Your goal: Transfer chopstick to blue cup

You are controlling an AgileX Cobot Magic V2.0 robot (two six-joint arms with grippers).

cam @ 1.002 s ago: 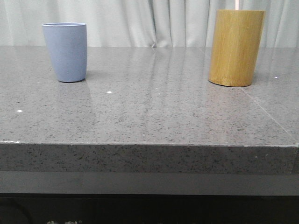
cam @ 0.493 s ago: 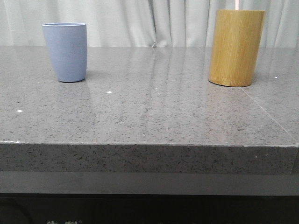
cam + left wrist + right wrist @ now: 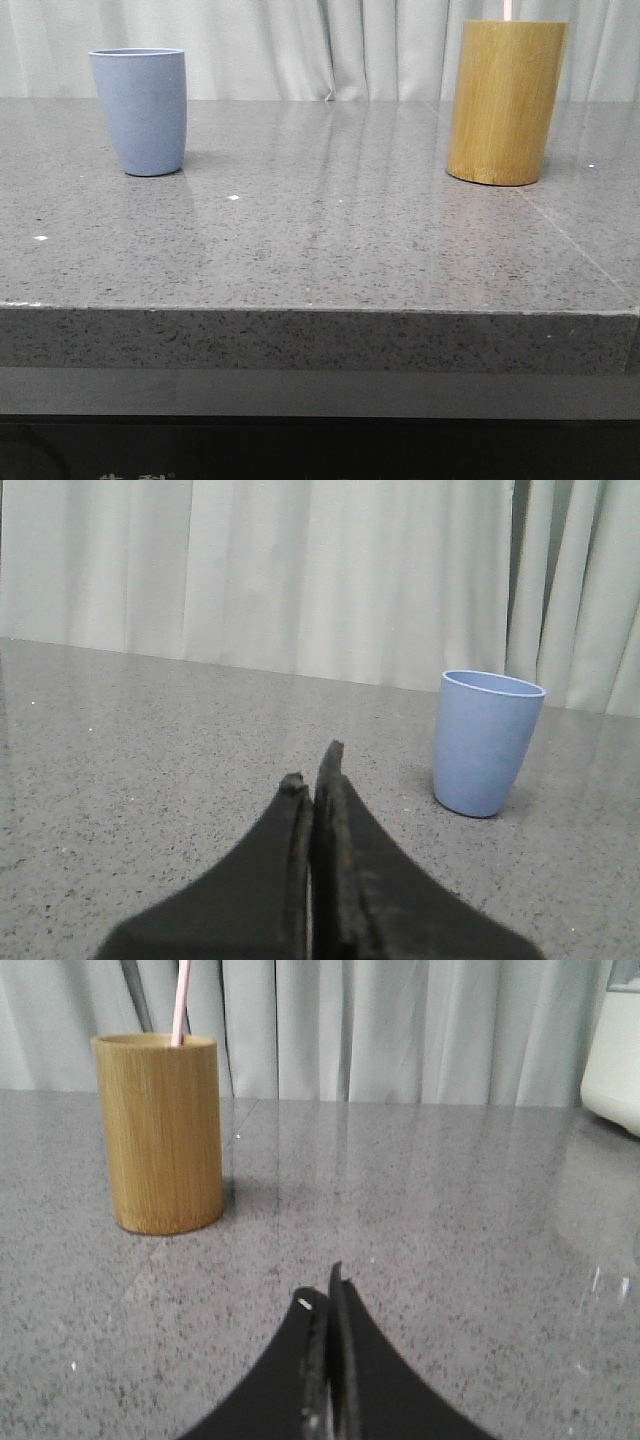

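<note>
The blue cup [image 3: 140, 110] stands upright at the table's far left; the left wrist view shows the blue cup [image 3: 487, 742] ahead of my left gripper [image 3: 312, 772], which is shut with nothing in it and well apart from the cup. The pale pink chopstick [image 3: 508, 10] pokes up out of the bamboo cylinder holder [image 3: 505, 102] at the far right. From the right wrist, the chopstick [image 3: 180, 1002] rises from the bamboo holder [image 3: 163, 1132]. My right gripper [image 3: 322, 1293] is shut and empty, low over the table, some way short of the holder.
A grey speckled stone table [image 3: 330, 240] carries both containers, with a seam line [image 3: 575, 245] on its right side. Pale curtains hang behind. A white appliance [image 3: 615, 1055] stands at the table's far right in the right wrist view.
</note>
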